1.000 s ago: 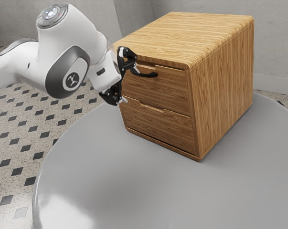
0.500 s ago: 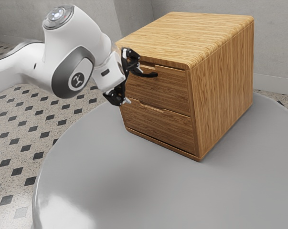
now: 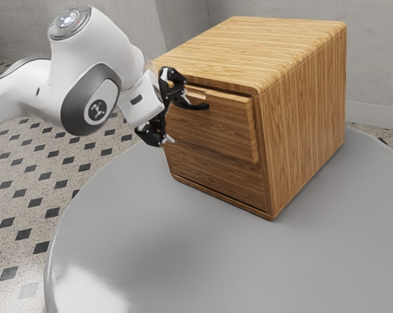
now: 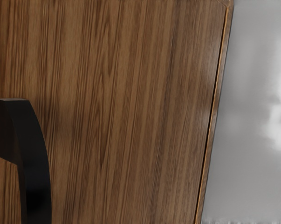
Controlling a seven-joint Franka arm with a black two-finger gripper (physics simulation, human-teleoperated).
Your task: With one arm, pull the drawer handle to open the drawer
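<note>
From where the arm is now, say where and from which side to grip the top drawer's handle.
Grip the black handle mid-bar, coming front-on at the top drawer from the exterior view's left. The bar runs level and stands off the wood, so pinching from above and below likely fits.

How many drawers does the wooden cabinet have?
2. The top drawer sticks partly out of the cabinet and has a black handle. The bottom drawer sits shut right below it. The cabinet's other sides are hidden.
</note>
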